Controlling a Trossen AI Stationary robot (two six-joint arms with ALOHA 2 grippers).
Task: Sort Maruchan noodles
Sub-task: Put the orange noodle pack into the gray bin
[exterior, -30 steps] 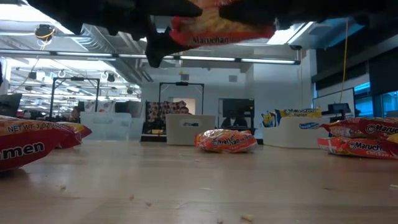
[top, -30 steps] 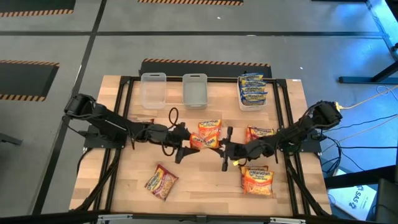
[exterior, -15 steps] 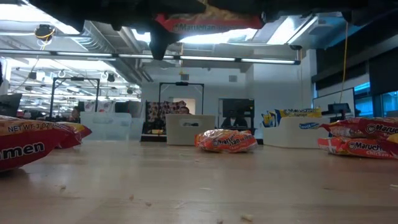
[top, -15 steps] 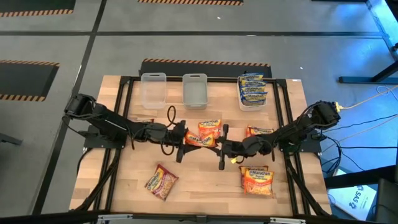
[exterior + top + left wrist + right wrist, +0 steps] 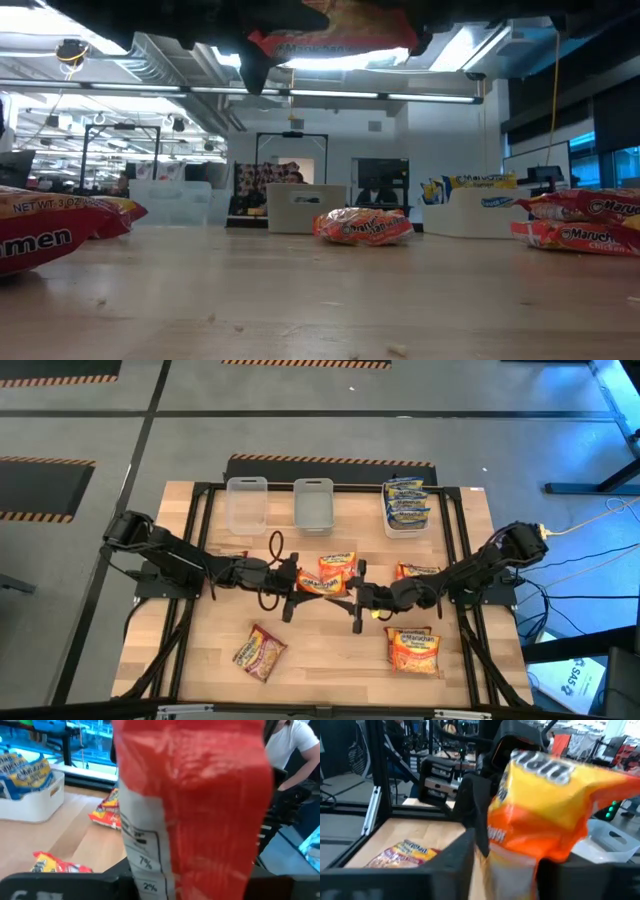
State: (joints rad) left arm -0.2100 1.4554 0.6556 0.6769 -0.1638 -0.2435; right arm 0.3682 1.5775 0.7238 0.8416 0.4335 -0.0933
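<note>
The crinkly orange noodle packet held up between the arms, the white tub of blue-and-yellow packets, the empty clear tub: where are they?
Orange noodle packet (image 5: 333,573), high view, its printed face.
White tub (image 5: 389,526), high view, its near rim.
Empty clear tub (image 5: 229,512), high view, its side wall.

- Three tubs in a row along the far edge of the desk (image 5: 330,660): two clear and empty (image 5: 247,503) (image 5: 313,503), one white (image 5: 406,525).
- A stack of blue-and-yellow noodle packets (image 5: 406,501) inside the white tub; exact number unclear.
- Several orange packets: one raised mid-desk (image 5: 335,573), one on the desk beside it, others right of it (image 5: 419,572) (image 5: 413,649).
- One brown-pink packet (image 5: 260,651), near-left of the raised one.
- Two arms.
</note>
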